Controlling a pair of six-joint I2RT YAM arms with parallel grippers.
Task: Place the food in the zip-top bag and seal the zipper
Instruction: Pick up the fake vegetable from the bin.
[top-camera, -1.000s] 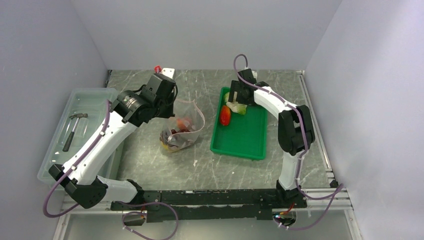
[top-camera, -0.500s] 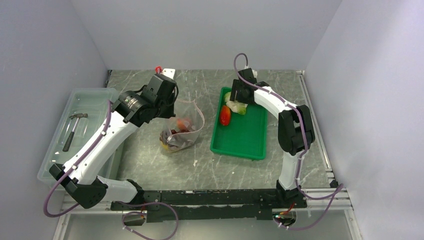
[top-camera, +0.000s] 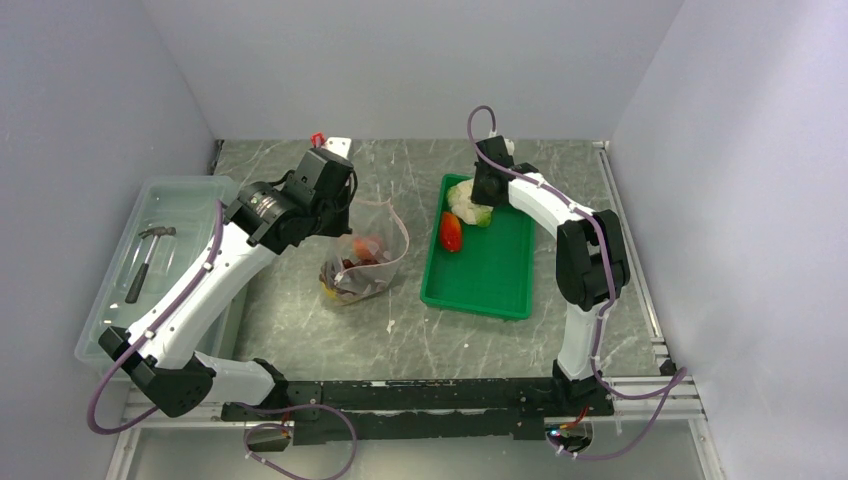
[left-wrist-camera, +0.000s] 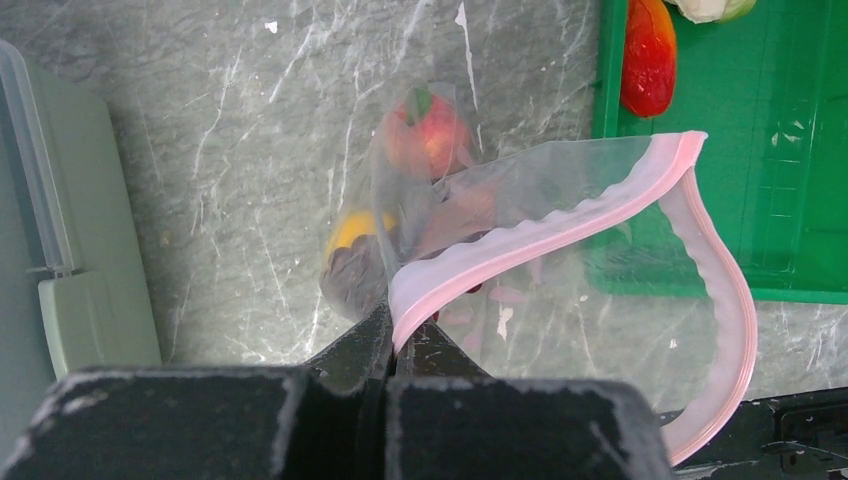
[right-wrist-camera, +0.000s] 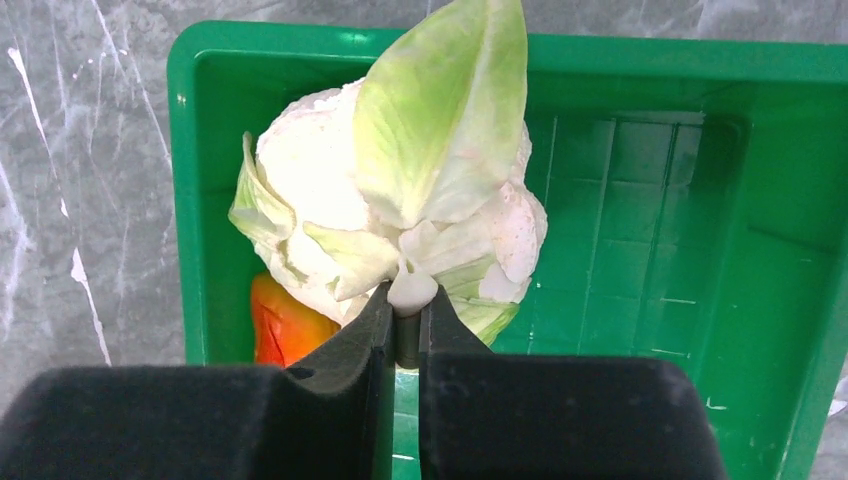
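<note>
Your right gripper (right-wrist-camera: 405, 320) is nearly closed on the small white stem at the base of the leafy vegetable (right-wrist-camera: 400, 190). The two fingers stand narrow, with the stem pinched between their tips. The vegetable sits straight ahead of the fingertips, its pale green leaf pointing away from the wrist, over the far left corner of the green tray (right-wrist-camera: 640, 250). You cannot tell from these views whether it rests on the tray floor or hangs just above it. A red piece (right-wrist-camera: 285, 325) lies in the same corner, just beside the vegetable on the side nearer the arm bases and partly hidden by it.

Your left gripper (left-wrist-camera: 395, 345) is clamped tight on the pink zipper strip (left-wrist-camera: 540, 235) of the clear bag (top-camera: 365, 265). It grips one end of the strip, and the rest curves away from the fingers in an open loop, so the mouth gapes. The bag stands on the table (top-camera: 420, 330) between the tray and the translucent bin (top-camera: 170, 215), well apart from your right gripper. Through the plastic you can see a pink-red fruit (left-wrist-camera: 425, 140), an orange-yellow fruit (left-wrist-camera: 350, 228) and a dark grape bunch (left-wrist-camera: 350, 280), all below the left fingertips. A hammer (top-camera: 148, 258) lies in the bin.
</note>
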